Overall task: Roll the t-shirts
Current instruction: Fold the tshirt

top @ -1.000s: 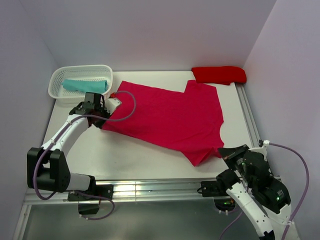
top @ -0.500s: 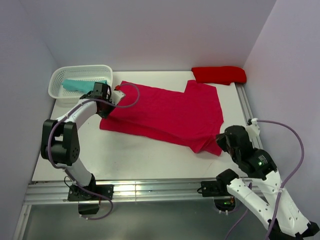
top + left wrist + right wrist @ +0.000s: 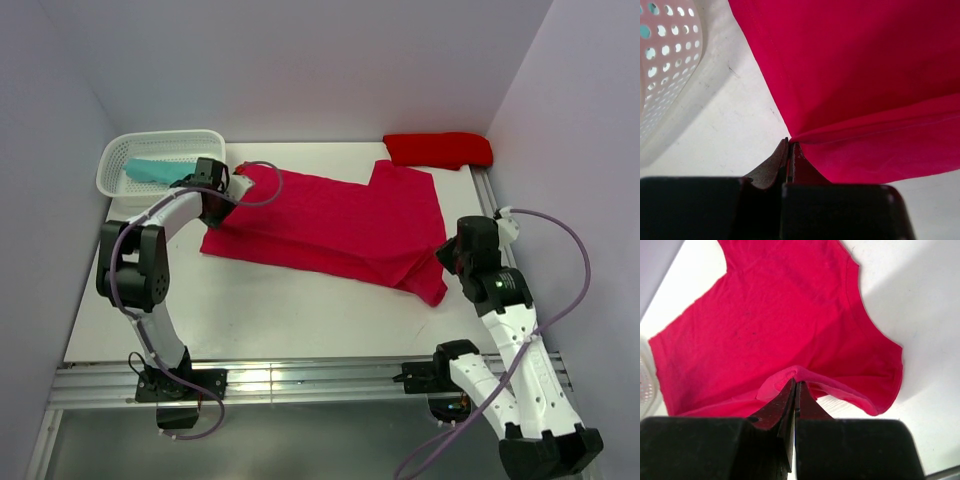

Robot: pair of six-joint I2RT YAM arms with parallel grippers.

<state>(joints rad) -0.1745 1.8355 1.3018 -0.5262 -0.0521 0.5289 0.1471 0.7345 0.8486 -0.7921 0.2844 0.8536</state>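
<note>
Pinching with the left gripper (image 3: 214, 203) at the hem corner of the raspberry-crimson t-shirt (image 3: 330, 215), just beside the white lattice basket (image 3: 112, 165), off its right-hand end. Pressed flat together at the fingertips, with a crease of crimson cloth caught between them. No gap to be seen in the left wrist view.

Over to the other side, well to the right of the basket and nearer the arm bases: pinching the same t-shirt with the right gripper (image 3: 447, 258). Closed tight on a small raised pucker of cloth at the sleeve end of its near side.

Between the two grips, spread out across the white table (image 3: 260, 310) to the right of the basket, with the near side doubled over into a band running from one gripper to the other. Flat beyond that fold, far sleeve out.

Inside the basket itself, lying bunched along the bottom: the teal t-shirt (image 3: 152, 171).

Far across from the basket, at the table's opposite back corner: the scarlet t-shirt (image 3: 438, 149), bundled up and apart from the crimson one.
</note>
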